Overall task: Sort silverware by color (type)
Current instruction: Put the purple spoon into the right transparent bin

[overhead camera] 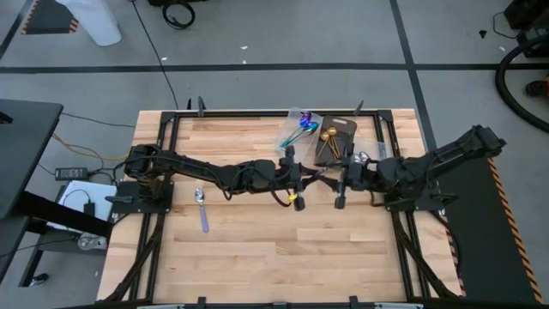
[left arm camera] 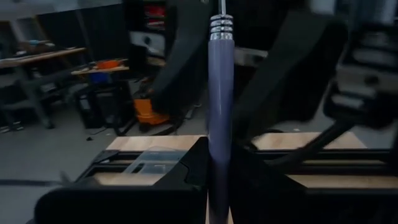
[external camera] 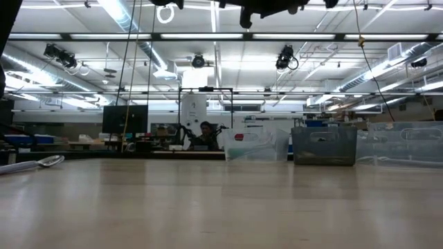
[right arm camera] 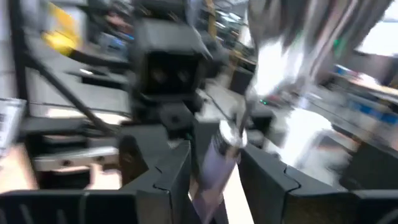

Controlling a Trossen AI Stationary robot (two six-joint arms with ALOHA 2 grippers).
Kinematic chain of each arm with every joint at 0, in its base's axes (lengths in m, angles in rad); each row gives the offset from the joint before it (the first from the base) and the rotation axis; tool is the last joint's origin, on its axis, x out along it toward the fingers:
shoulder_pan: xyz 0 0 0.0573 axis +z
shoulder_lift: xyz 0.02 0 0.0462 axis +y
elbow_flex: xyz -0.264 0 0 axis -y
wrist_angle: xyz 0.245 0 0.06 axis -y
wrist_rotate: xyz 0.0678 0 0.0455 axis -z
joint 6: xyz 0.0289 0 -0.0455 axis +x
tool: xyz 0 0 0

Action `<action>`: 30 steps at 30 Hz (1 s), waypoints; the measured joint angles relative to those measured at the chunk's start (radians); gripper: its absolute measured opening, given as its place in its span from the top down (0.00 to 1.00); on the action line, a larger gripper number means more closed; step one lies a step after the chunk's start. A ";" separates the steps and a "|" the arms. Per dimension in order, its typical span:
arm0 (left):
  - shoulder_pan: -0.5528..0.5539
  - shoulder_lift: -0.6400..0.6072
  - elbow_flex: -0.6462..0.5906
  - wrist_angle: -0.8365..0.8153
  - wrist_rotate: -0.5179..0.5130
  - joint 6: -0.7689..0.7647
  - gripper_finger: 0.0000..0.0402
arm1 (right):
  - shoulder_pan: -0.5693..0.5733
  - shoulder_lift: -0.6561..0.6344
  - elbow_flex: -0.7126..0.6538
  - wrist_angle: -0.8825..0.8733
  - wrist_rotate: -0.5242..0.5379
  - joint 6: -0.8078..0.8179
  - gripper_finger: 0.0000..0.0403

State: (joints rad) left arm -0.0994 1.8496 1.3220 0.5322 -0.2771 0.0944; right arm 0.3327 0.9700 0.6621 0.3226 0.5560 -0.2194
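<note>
Spoon (left arm camera: pixel 219 112) stands held above mid-worktop (overhead camera: pixel 257 249), handle clamped in the left gripper (overhead camera: pixel 296 176); its long axis runs into the right gripper (overhead camera: pixel 341 180), whose fingers sit apart around it.

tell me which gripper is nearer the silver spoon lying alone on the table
Left. The left gripper sits mid-table, right of the silver spoon; the right gripper is farther right still.
</note>
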 joint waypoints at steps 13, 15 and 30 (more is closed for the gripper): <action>-0.009 0.000 0.000 -0.030 -0.251 0.029 0.90 | 0.000 0.093 0.000 0.148 0.187 0.072 0.68; -0.019 0.000 0.000 -0.032 -0.311 0.051 0.90 | 0.000 0.094 0.000 0.175 0.187 0.095 0.68; -0.048 0.001 0.000 -0.030 -0.490 0.121 0.90 | -0.017 0.156 0.002 0.292 0.188 0.088 0.70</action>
State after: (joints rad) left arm -0.1471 1.8503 1.3216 0.5027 -0.7670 0.2150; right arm 0.3157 1.1257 0.6636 0.6149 0.7441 -0.1315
